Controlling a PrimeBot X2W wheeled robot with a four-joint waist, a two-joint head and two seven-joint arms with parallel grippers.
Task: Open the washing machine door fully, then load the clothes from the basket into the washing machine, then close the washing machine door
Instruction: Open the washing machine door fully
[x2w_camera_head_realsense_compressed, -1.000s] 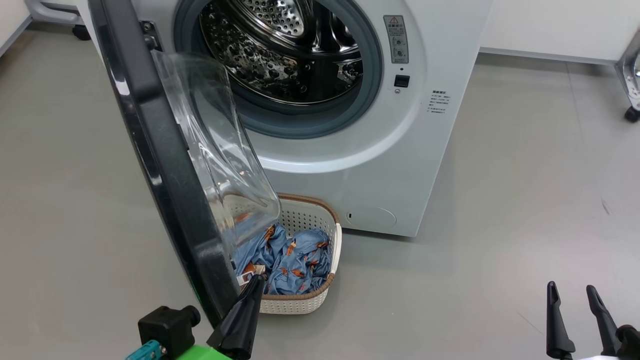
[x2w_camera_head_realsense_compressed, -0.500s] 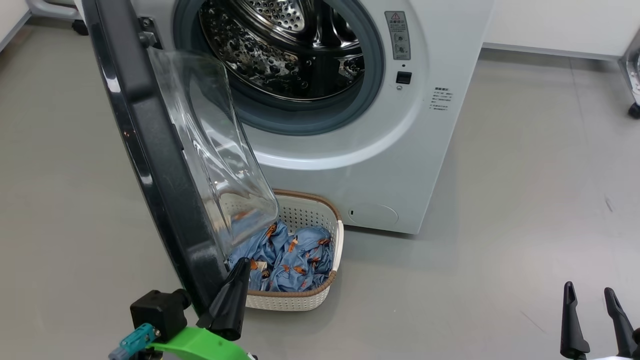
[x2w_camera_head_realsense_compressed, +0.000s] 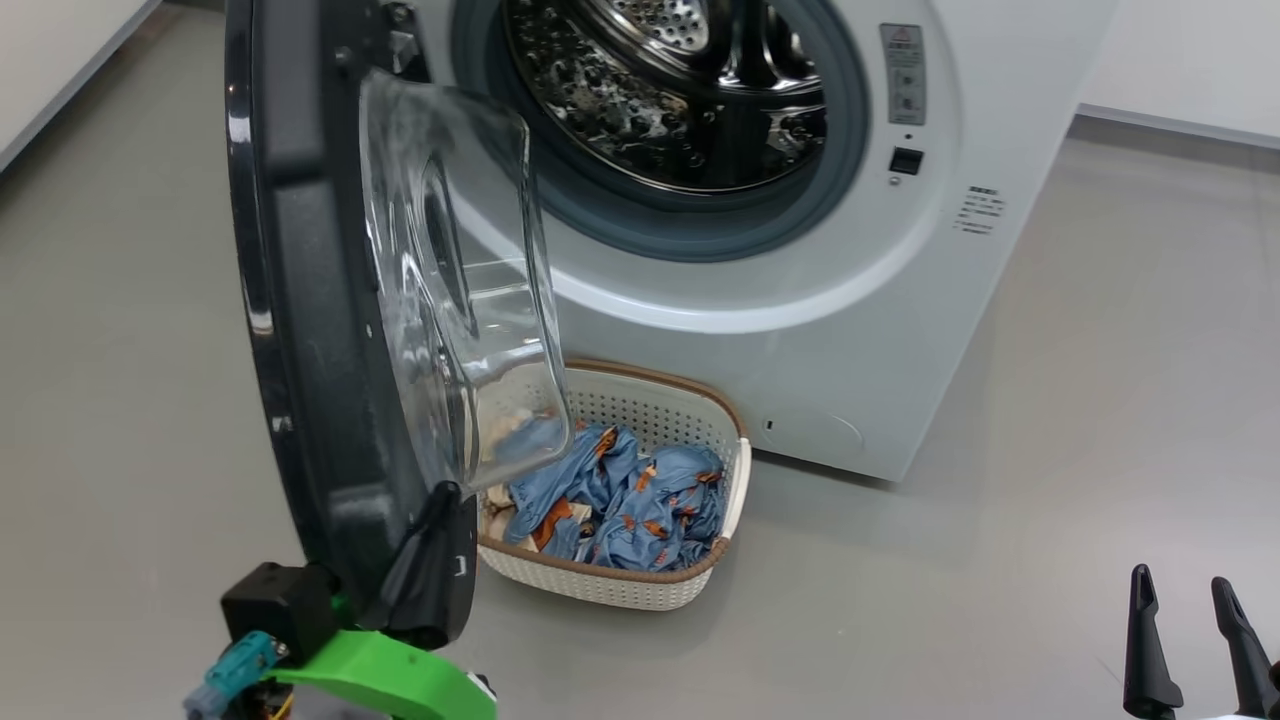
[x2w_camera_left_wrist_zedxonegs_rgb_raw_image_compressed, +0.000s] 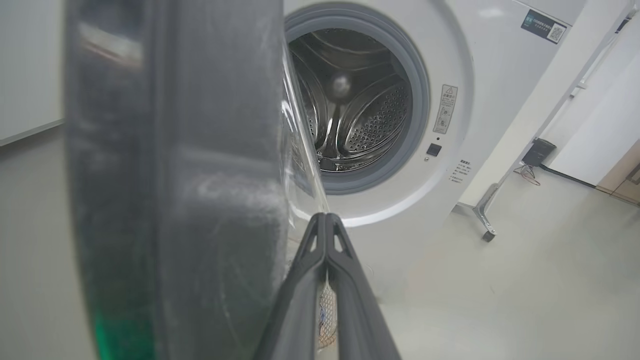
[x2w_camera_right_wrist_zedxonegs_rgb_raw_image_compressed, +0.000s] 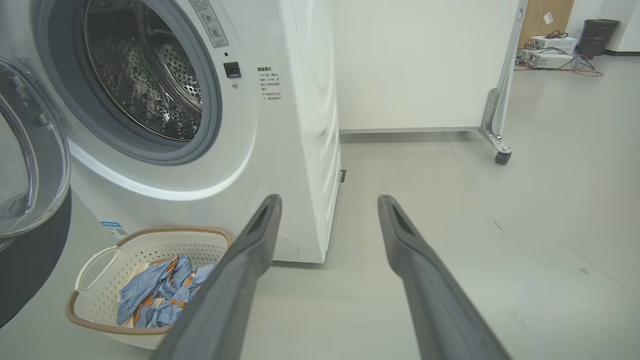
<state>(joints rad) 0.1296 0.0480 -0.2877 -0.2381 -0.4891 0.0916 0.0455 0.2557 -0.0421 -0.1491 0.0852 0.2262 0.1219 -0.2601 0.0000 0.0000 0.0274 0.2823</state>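
Observation:
The washing machine stands with its steel drum exposed. Its door swings out to the left, nearly edge-on, with the clear glass bowl facing the machine. Below the bowl, on the floor, is the cream basket holding blue printed clothes and a bit of cream cloth. My left gripper is shut and empty, its tip against the inner side of the door's lower rim. In the left wrist view, the left gripper lies beside the blurred door. Down at the lower right, my right gripper hangs open and empty, away from the basket.
Grey floor spreads around the machine. A white panel on a wheeled metal frame stands behind and to the right. A white wall edge runs along the far left. Open floor lies right of the basket.
The head camera has turned, shifting the whole picture right. The door has swung wider relative to the machine, and my shut left gripper has stayed at its lower rim. The right gripper stays open.

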